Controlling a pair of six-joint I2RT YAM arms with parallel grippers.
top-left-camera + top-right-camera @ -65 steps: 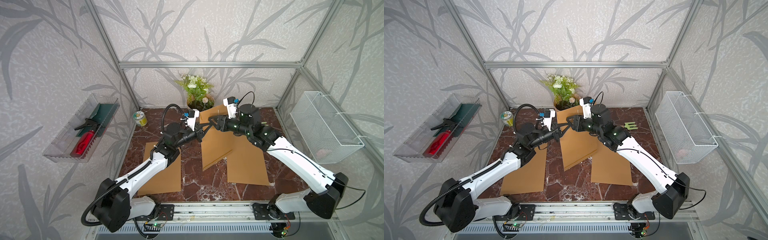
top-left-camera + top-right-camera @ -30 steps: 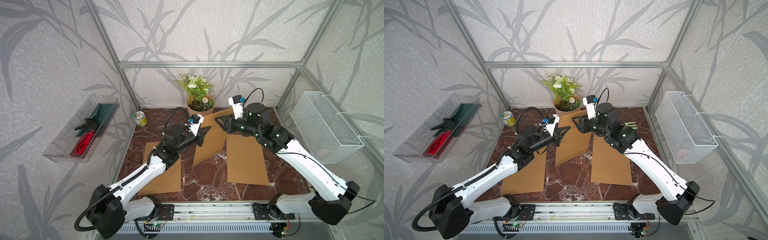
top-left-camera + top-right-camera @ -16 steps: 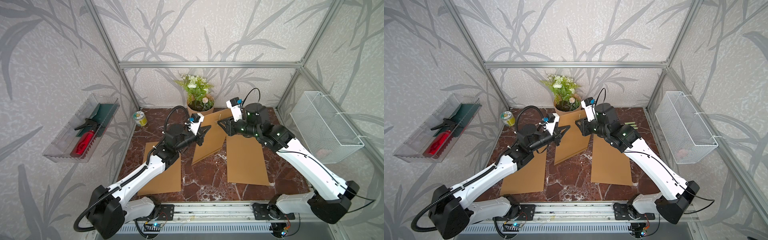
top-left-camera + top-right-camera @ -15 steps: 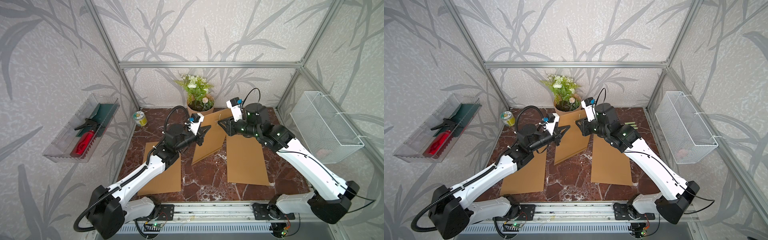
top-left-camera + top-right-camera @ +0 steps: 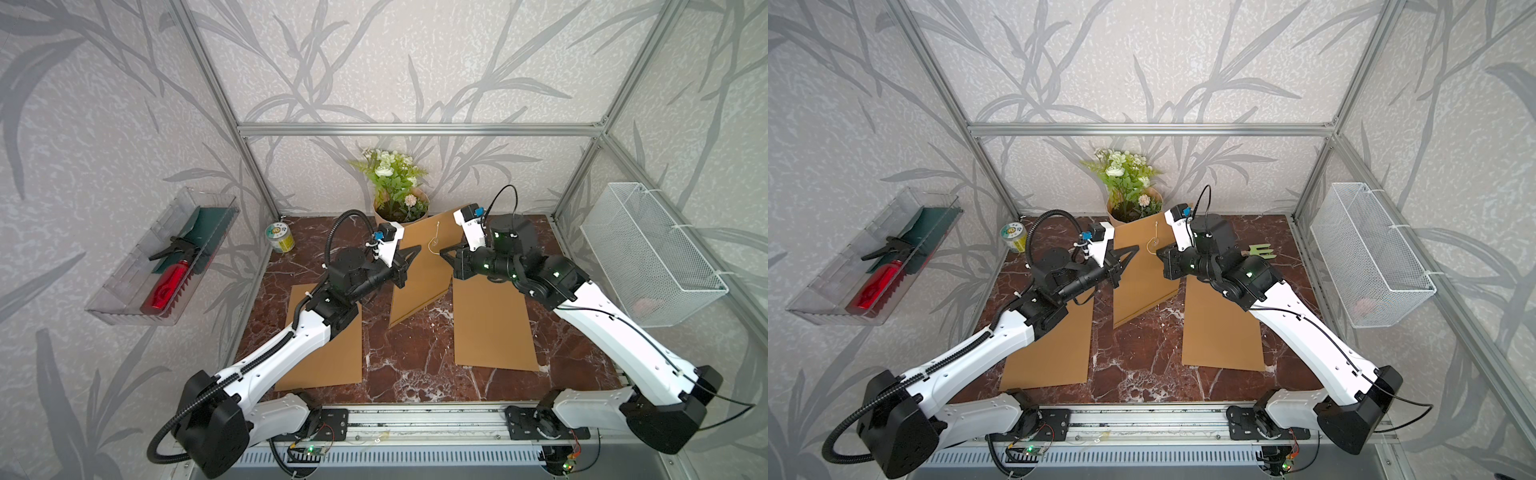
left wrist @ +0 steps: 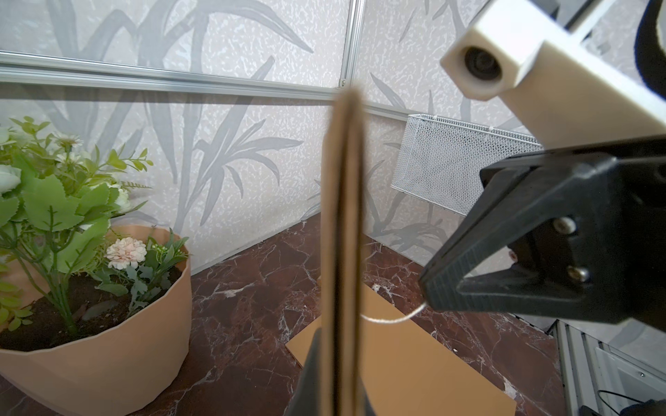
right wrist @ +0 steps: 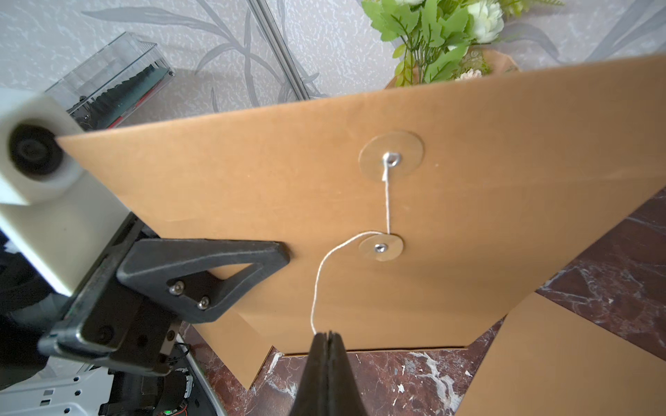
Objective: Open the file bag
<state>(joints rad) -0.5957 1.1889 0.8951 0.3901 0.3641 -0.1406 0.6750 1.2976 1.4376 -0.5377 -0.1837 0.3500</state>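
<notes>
The file bag (image 5: 419, 270) (image 5: 1142, 274) is a brown paper envelope held up in the air over the marble floor. My left gripper (image 5: 415, 250) (image 5: 1133, 249) is shut on its side edge, which shows edge-on in the left wrist view (image 6: 342, 216). A white string (image 7: 317, 288) (image 6: 389, 320) runs from the upper round washer (image 7: 391, 155) down past the lower washer (image 7: 381, 246). My right gripper (image 7: 327, 336) (image 5: 442, 252) (image 5: 1159, 252) is shut on the string's loose end, a short way off the bag's face.
Two more brown bags lie flat on the floor (image 5: 328, 340) (image 5: 490, 328). A potted plant (image 5: 399, 199) stands just behind the held bag, a tin can (image 5: 279, 237) at the back left. A wire basket (image 5: 648, 253) and a clear tray (image 5: 166, 257) hang on the side walls.
My right gripper's jaws have closed on the string end after drawing back from the bag. The left gripper has kept its hold and kept the bag in about the same place.
</notes>
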